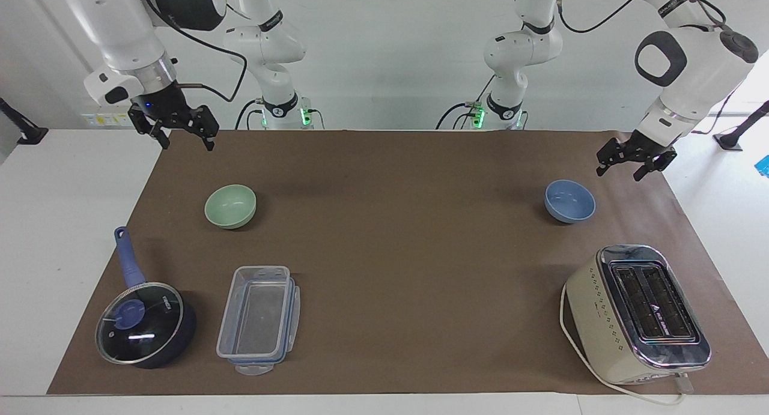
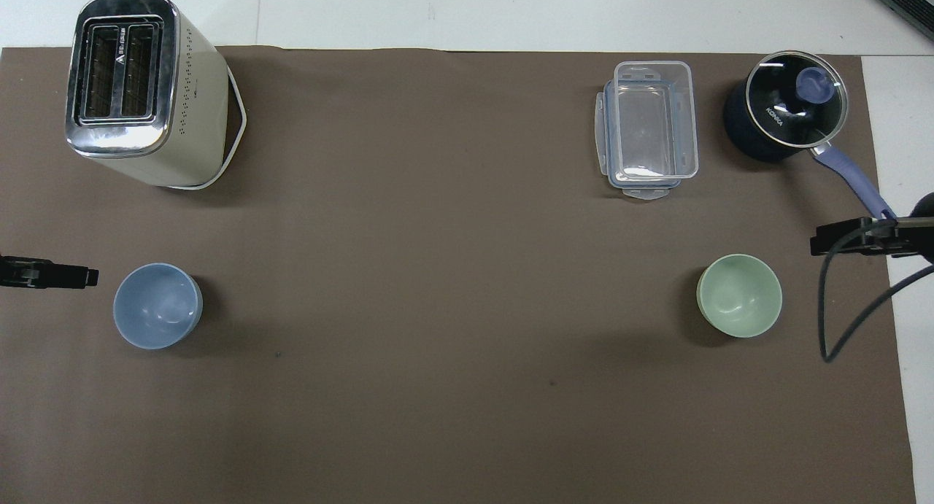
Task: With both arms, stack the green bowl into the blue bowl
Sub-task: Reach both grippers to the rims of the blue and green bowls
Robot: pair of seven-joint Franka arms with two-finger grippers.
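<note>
The pale green bowl (image 1: 230, 206) (image 2: 739, 295) stands upright on the brown mat toward the right arm's end. The light-blue bowl (image 1: 569, 201) (image 2: 157, 305) stands upright toward the left arm's end, and both bowls are empty. My right gripper (image 1: 186, 143) (image 2: 861, 238) hangs open over the mat's edge at its own end, apart from the green bowl. My left gripper (image 1: 619, 173) (image 2: 51, 274) hangs open and well above the mat just beside the blue bowl, not touching it. Neither gripper holds anything.
A cream toaster (image 1: 637, 313) (image 2: 139, 88) stands farther from the robots than the blue bowl. A clear lidless container (image 1: 258, 319) (image 2: 649, 128) and a dark-blue saucepan with a glass lid (image 1: 144, 322) (image 2: 784, 117) lie farther out than the green bowl.
</note>
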